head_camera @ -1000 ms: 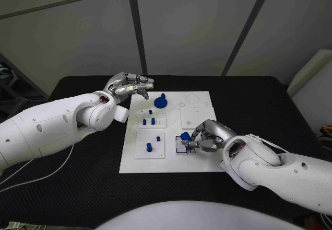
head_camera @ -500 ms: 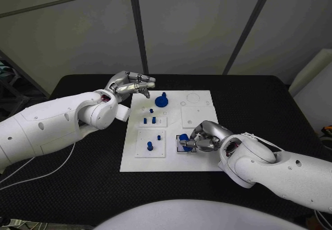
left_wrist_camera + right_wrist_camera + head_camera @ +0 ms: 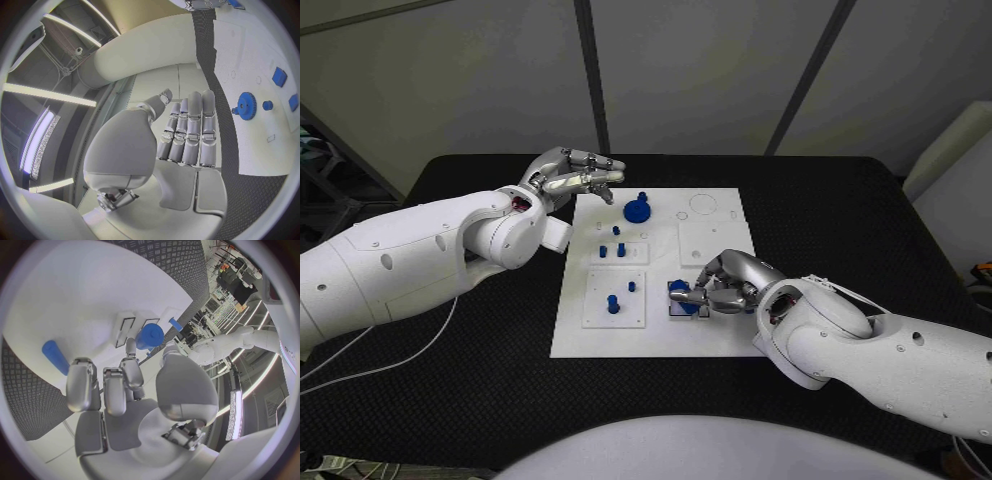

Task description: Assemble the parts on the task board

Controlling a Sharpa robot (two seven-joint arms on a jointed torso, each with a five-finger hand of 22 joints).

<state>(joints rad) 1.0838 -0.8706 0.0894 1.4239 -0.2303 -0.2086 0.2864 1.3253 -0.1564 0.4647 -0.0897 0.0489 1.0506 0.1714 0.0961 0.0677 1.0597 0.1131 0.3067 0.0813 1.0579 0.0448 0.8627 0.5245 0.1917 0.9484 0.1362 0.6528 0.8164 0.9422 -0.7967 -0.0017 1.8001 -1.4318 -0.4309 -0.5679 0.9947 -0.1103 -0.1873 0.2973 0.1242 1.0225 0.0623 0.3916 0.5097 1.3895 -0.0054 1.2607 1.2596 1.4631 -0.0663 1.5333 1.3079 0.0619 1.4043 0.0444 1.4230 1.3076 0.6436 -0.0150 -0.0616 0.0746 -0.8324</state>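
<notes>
Pinching a blue part (image 3: 681, 291) with right hand (image 3: 727, 283) over the white board (image 3: 653, 340), near right side; holding left hand (image 3: 574, 178) off the far left corner, fingers straight and together, empty; blue gear (image 3: 636, 211) far on board.

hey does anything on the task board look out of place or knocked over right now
Nothing stands out. The blue pegs stand upright in their plates on the task board, the blue gear sits flat, and the right hand holds a blue part.
</notes>
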